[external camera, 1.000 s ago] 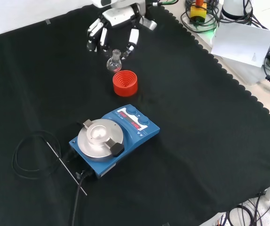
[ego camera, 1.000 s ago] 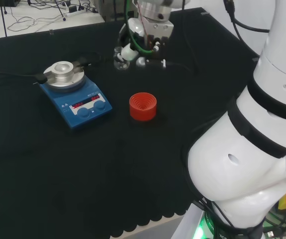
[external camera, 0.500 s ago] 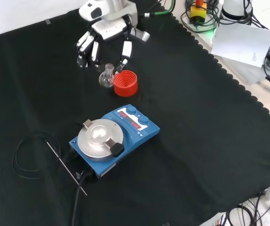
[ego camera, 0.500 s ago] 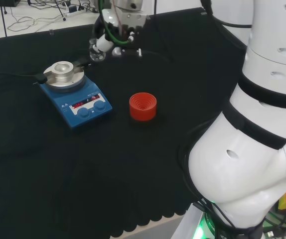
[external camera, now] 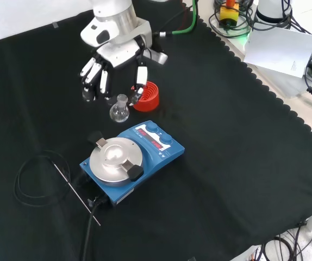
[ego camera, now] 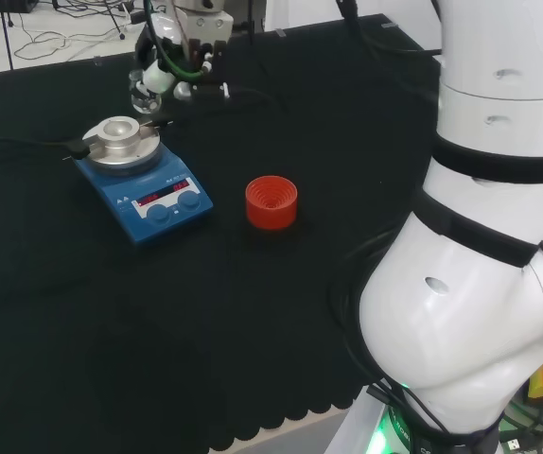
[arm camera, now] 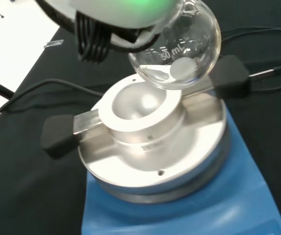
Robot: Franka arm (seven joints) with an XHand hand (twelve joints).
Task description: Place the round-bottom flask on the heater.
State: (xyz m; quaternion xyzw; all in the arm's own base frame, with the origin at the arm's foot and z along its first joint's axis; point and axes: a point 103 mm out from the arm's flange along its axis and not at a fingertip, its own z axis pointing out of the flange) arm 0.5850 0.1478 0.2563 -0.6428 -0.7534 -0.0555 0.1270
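The clear glass round-bottom flask (external camera: pixel 119 112), pinched at its neck by the curled fingers (external camera: pixel 139 81) of the black and white hand (external camera: pixel 114 60), hangs at the blue heater's (external camera: pixel 155 155) 12 o'clock in the front view, and could clip the silver block's rim (arm camera: pixel 130 122) and tip if lowered off-centre, an offset from the bowl that the wrist view reveals.

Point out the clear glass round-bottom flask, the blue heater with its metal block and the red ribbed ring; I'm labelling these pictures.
Clear glass round-bottom flask (arm camera: pixel 179 54), wrist view, on its bulb.
Blue heater (external camera: pixel 161 155), front view, on its blue casing.
Red ribbed ring (ego camera: pixel 271 201), head view, on its inner ribs.
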